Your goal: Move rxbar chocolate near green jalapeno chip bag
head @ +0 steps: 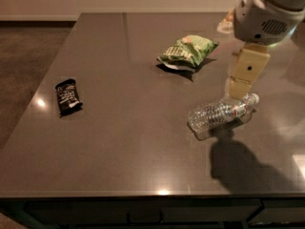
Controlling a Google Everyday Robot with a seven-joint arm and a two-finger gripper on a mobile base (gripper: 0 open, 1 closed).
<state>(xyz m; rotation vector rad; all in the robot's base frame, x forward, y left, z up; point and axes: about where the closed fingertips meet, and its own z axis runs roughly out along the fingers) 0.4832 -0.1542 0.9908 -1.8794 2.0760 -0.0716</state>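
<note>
The rxbar chocolate (67,96), a small flat black wrapper with white lettering, lies near the table's left edge. The green jalapeno chip bag (188,51), crinkled and puffy, lies at the back centre of the table, far to the right of the bar. My gripper (238,90) hangs from the white arm housing (267,11) at the upper right. It hovers just above the cap end of the water bottle, to the right of and nearer than the chip bag. It is far from the bar and holds nothing that I can see.
A clear plastic water bottle (221,112) lies on its side right of centre, under the gripper. The dark grey table (128,147) has its front edge at the bottom of the view. Brown floor (24,56) lies to the left.
</note>
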